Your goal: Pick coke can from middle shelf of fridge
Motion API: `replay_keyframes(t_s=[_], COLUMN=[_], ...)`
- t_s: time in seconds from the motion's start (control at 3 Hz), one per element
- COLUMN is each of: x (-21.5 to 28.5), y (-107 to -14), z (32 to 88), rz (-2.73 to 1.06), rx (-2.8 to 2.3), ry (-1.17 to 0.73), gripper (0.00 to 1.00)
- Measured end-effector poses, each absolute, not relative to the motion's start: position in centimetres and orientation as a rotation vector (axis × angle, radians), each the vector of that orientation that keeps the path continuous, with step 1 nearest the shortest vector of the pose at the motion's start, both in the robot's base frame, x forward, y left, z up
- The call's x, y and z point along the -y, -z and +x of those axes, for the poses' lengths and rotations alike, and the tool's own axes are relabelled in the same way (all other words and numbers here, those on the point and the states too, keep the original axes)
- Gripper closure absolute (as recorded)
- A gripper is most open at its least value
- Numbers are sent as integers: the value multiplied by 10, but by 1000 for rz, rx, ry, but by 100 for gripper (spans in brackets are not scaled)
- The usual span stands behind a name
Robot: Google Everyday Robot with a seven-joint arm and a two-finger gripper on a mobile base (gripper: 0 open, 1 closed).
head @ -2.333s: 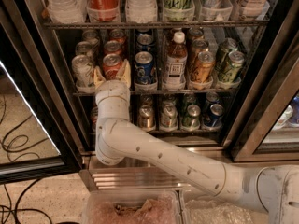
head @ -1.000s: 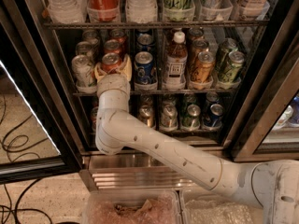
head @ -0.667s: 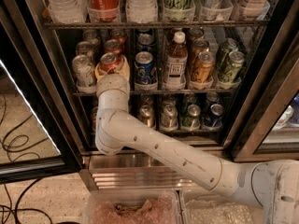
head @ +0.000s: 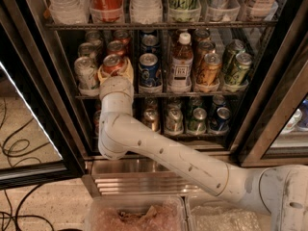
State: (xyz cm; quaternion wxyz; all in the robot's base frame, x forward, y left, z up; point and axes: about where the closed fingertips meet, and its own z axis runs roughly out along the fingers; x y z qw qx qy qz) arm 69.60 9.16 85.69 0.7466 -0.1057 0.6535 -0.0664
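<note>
1. One glass door (head: 29,143) stands swung out at the far left of the frame. The fridge (head: 139,182) is therefore open, and the access step is judged complete.
2. Left of centre, the front row of the middle shelf (head: 159,95) begins with a pale silver can (head: 85,72). It stands just beside the target lane and is not touched.
3. Next to the right is the coke can (head: 113,61), red with a silver top. It stands upright at the front of its lane on the middle shelf, and its base is hidden.
4. The gripper (head: 114,70) is at that can, carried on the white arm (head: 163,154), which enters from the lower right of the frame and turns upward at lower left of centre. Its cream fingers (head: 127,72) sit one on each side of the can with no gap visible, so it is judged to be pinching the can. Reach and grasp appear to be done.
5. Further right, a blue Pepsi can (head: 149,69) stands just beside the gripper. A white-capped brown bottle (head: 181,61) and the gold and green cans (head: 238,66) follow it toward the right edge, and all stand upright.
6. Outstanding work: the can is not yet lifted or drawn out past the shelf edge. Withdrawal calls for a straight pull toward the camera, since a neighbour stands close on each side and the rack above leaves little room.
</note>
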Motion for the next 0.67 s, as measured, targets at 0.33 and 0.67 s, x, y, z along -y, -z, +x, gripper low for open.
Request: replay_keyframes(t_s=[0.33,0.67], x=[-90,-84], y=[-865,-887], z=[694,684], rz=[-231,-215], rx=[-1418,-1374], ry=[152,159], gripper=[100,100])
